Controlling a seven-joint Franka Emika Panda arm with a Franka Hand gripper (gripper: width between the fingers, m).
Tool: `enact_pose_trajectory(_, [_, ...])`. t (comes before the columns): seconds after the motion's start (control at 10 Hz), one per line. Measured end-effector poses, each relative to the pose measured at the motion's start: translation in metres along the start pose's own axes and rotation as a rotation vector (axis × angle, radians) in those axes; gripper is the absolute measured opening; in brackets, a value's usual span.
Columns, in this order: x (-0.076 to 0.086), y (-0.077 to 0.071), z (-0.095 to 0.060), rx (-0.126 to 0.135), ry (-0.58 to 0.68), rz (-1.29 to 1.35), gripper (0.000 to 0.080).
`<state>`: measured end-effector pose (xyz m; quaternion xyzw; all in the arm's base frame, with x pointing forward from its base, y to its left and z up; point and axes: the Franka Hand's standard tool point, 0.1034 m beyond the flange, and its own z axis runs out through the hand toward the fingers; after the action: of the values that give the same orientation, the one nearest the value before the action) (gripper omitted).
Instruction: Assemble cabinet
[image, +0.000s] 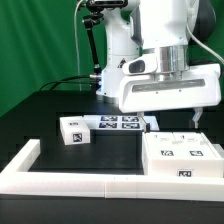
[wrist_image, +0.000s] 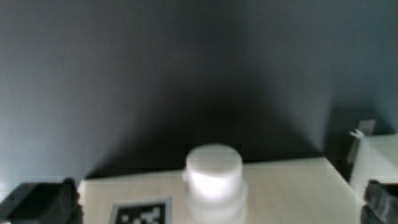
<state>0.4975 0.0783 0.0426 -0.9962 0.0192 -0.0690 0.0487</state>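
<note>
Starting on the exterior view's left: a low white wall (image: 22, 160), smooth and blocky, runs down that side and turns along the front edge of the matte black table (image: 55, 100). Inside the corner sits a small white block (image: 73, 130), cube-like, with a black-and-white square tag on its face. Just beside it, toward the right, lies the marker board (image: 118, 123), thin and flat, printed with several tags. Behind hangs a green curtain (image: 30, 40), and dark cables trail across the table at the back.

Moving right, the glossy white arm (image: 165, 60) fills the upper middle and leaves the far end of the marker board in view. Under it, on the exterior view's right, stands the cabinet (image: 182, 158): a broad white plastic box, tags on its top and front, set against the front wall.

The wrist view looks down on the cabinet's top, with a rounded white peg (wrist_image: 214, 172) standing upright and a tag beside it. The pincer (wrist_image: 210, 200) is spread wide, dark fingers (wrist_image: 43, 203) out at the picture's edges, well apart from the peg. It holds nothing.
</note>
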Motion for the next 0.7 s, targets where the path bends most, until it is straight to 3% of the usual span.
enact_pose_trajectory(0.3, [-0.008,-0.002,0.023,0.005,-0.01,0.001,0.0797])
enact_pose_trajectory(0.7, [0.003,0.0,0.037,0.01,0.002,-0.012,0.0797])
